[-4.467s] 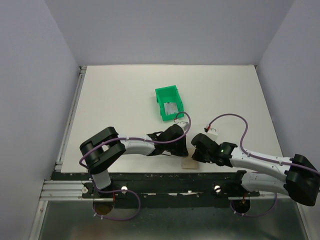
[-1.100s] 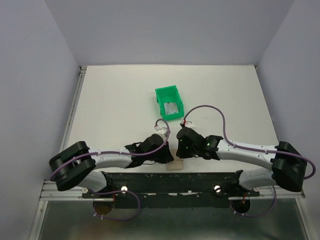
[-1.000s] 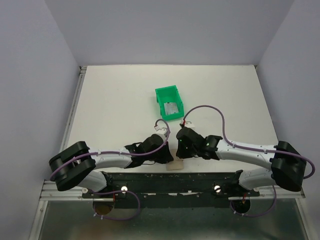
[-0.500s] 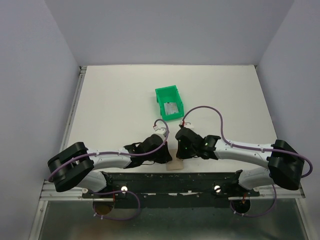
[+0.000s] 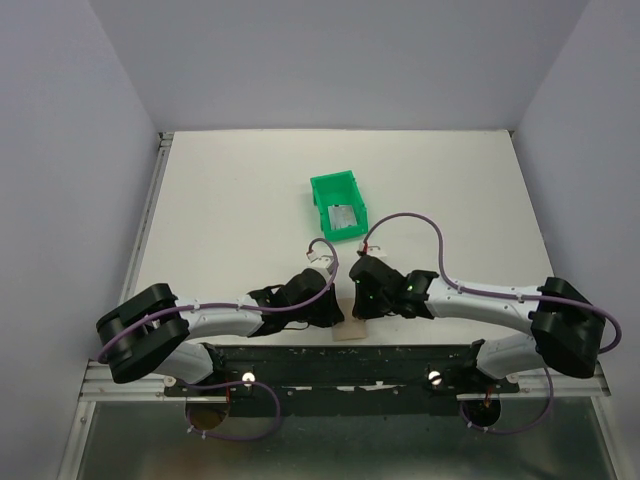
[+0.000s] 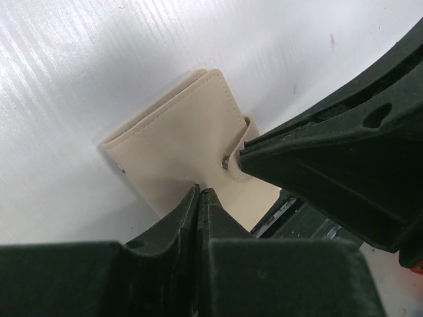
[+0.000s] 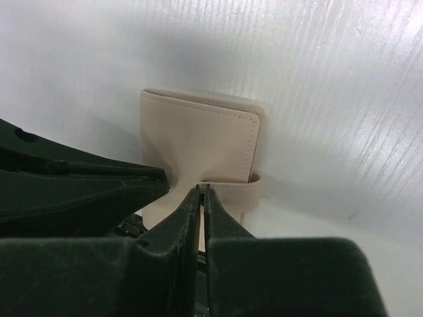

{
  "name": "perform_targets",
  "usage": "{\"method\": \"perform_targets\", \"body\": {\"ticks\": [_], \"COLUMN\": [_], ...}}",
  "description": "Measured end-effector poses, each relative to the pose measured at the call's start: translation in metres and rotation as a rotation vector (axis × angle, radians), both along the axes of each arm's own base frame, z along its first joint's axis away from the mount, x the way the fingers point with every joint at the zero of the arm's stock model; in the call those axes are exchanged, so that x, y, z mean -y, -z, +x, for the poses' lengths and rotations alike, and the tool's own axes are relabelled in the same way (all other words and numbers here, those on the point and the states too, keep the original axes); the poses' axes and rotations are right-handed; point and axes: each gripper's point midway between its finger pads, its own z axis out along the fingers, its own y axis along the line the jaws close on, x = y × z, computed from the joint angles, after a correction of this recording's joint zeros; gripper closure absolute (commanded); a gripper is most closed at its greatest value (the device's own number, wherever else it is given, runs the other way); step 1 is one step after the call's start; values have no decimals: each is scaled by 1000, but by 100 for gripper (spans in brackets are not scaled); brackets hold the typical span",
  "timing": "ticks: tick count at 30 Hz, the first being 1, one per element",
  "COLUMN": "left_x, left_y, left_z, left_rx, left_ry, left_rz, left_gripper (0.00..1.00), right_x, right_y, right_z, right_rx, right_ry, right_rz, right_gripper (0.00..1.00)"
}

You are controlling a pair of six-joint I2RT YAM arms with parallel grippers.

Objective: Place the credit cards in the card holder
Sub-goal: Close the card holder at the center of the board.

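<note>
The tan card holder (image 5: 349,334) (image 6: 178,142) (image 7: 205,145) lies folded shut at the table's front edge, its strap (image 7: 231,191) wrapped round one side. My left gripper (image 5: 338,318) (image 6: 199,190) is shut, with its tips pressing on the holder's cover. Facing it, my right gripper (image 5: 356,312) (image 7: 201,188) has its jaws nearly together at the end of the strap. A silver-grey credit card (image 5: 343,218) lies in the green bin (image 5: 322,190) farther back.
The black rail (image 5: 400,358) runs just beyond the holder at the front edge. The green bin stands mid-table behind both grippers. A purple cable (image 5: 415,222) loops above the right arm.
Since the earliest frame both grippers and the card holder have shifted left. Over the last second only the right arm's elbow has crept slightly left.
</note>
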Motion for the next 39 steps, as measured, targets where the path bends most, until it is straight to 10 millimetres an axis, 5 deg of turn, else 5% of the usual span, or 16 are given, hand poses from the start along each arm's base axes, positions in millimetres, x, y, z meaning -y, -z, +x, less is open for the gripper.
{"method": "perform_targets", "body": {"ticks": [39], "left_x": [0], "left_y": [4], "left_z": [0], "left_rx": [-5], "left_ry": [0], "left_rz": [7], "left_gripper": [86], "right_x": [6], "right_y": [18], "right_z": [6], "right_rx": [-4], "right_ry": [15], "right_rz": [-81], "right_gripper": [93]}}
